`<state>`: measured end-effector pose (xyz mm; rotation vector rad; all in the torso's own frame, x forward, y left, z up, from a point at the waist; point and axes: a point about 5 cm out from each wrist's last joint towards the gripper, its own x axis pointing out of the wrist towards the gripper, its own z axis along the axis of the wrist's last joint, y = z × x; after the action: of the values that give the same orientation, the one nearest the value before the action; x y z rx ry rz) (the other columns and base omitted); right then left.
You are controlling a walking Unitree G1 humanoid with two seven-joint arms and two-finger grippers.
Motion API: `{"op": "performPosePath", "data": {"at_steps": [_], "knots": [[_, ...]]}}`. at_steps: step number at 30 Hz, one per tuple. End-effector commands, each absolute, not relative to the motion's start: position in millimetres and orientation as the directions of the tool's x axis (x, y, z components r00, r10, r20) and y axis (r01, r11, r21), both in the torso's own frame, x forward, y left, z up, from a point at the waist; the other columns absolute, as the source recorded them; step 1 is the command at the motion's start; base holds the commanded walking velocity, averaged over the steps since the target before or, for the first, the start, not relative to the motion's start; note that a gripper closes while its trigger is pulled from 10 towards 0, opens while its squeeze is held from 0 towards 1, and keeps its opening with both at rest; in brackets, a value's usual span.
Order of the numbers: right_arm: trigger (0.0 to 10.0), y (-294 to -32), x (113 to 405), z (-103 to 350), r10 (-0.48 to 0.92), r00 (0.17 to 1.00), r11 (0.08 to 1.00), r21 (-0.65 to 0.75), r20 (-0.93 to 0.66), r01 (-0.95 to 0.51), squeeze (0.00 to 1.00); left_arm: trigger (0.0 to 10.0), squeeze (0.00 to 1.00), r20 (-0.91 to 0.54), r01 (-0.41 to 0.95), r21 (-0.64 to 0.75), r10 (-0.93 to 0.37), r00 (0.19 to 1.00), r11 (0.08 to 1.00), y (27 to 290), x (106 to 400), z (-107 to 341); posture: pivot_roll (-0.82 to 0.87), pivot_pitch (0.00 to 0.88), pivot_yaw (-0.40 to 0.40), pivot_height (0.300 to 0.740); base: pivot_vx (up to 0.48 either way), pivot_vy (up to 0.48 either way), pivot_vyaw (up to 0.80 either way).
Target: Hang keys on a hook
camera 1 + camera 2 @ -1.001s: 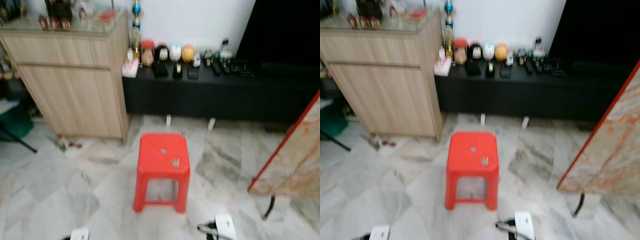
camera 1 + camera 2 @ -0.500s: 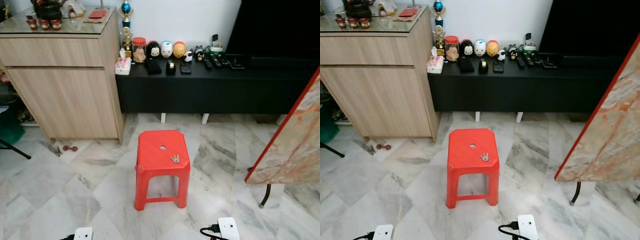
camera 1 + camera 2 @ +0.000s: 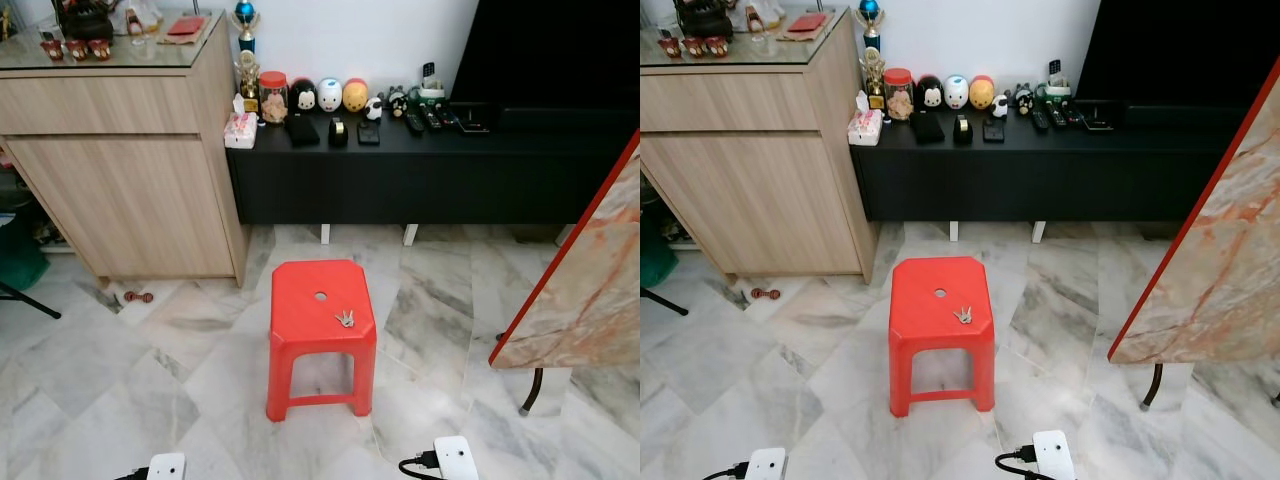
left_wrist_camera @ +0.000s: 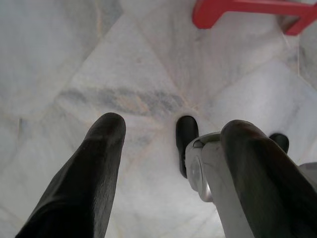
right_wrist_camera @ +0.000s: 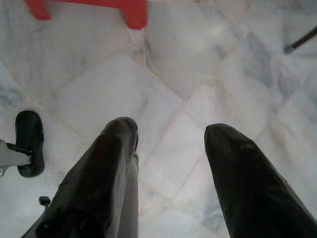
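Far left, wooden cabinet [image 3: 130,170] against the wall, small items on its glass top, out of the way. Left end effector [image 4: 163,168] hangs low over the marble floor [image 3: 90,370], fingers spread, released, nothing between them; arm looks idle since nothing is in reach yet. Beside the cabinet, low black counter [image 3: 420,160] along the wall carries a jar, round figurines and remotes, all clutter, not task items. Centre: red stool [image 3: 320,335] stands alone on the floor, likely put there as a pick-up stand at a reachable height. Keys [image 3: 345,319] lie flat on the stool seat, toward its right front corner, just beside the seat's centre hole, untouched. Right end effector [image 5: 168,168] also points at the floor, fingers apart, empty, stool leg near its view edge. Far right, a marble-patterned slab [image 3: 590,300] with a red edge leans tilted. No hook can be made out. Judged step: approach the stool, pick-up not yet begun.
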<state>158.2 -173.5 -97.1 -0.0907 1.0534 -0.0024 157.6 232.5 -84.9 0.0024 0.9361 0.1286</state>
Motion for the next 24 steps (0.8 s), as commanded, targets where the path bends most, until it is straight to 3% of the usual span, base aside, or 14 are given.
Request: {"op": "performPosePath", "data": {"at_steps": [1,24], "knots": [[10.0,-173.7,158.1,-97.0,-0.041,0.497,0.998,-0.059,-0.867,-0.020,0.00,10.0,0.00,-0.825,-0.111,0.060,0.112,0.554,0.992,232.9,147.1,-89.4,0.03,0.000,-0.049,0.740,0.296,0.000,0.49],[10.0,-174.3,158.0,-97.0,-0.050,0.499,0.995,-0.088,-0.865,-0.053,0.00,10.0,0.00,-0.825,-0.108,0.061,0.111,0.554,0.992,232.9,147.3,-89.3,0.04,0.000,-0.051,0.740,0.307,0.000,0.00]]}}
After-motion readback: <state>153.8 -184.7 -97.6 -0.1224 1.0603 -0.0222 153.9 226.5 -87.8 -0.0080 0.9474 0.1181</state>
